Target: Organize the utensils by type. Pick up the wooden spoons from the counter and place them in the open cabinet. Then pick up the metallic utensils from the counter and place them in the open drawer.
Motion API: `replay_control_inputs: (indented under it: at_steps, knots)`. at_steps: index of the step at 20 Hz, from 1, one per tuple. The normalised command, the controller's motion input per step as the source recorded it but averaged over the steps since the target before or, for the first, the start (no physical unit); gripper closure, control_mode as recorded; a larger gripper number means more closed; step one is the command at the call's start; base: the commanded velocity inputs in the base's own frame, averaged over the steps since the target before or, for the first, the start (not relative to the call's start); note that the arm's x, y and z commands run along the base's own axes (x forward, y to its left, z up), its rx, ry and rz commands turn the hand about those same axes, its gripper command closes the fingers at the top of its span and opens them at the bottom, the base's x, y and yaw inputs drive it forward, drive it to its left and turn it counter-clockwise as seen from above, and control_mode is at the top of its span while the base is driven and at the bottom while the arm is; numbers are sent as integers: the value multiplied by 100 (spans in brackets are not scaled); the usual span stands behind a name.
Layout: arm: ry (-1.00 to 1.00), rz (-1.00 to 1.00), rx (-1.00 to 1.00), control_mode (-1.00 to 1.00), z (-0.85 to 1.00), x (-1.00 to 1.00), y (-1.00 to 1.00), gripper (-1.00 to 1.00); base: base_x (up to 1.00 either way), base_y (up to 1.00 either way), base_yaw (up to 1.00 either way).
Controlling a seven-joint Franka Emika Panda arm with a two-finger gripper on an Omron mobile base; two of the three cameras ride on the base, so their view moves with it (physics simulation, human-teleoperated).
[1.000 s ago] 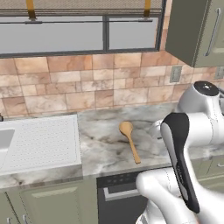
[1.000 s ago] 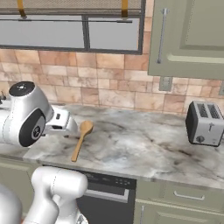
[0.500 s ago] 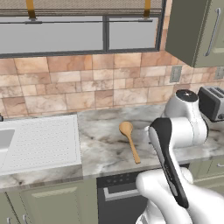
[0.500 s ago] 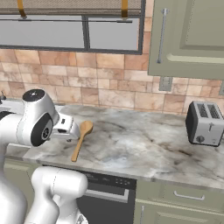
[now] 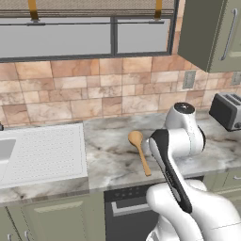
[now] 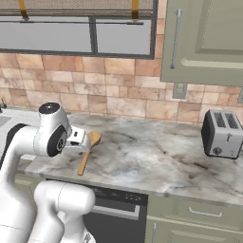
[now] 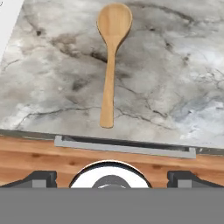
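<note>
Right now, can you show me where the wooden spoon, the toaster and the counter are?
wooden spoon [image 7: 108, 83], hand view, middle of its handle.
toaster [image 6: 221, 134], right base view, middle of its side.
counter [image 6: 156, 159], right base view, bare marbled top between spoon and toaster.

My own arm [image 5: 176, 141] covers the bench [image 5: 113, 155] just right of the wooden spoon [image 5: 140, 149], and in the right base view my hand hides part of the spoon's bowl. My fingers [image 7: 40, 178] show as two dark tips, their lower parts cut off. The toaster [image 5: 228, 110] and the cabinet [image 5: 212, 33] run off the picture's edge.
</note>
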Motion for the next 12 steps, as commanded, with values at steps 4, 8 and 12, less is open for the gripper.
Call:
replay_control_inputs:
  at_steps: [4, 8, 12]
  knots:
    - [11, -1, 0, -100, -29, 45, 3, -100, 0, 0, 0]
    - [13, 0, 0, -100, -28, 36, 8, -100, 0, 0, 0]
    - [14, 0, 0, -100, -25, 35, 5, -100, 0, 0, 0]
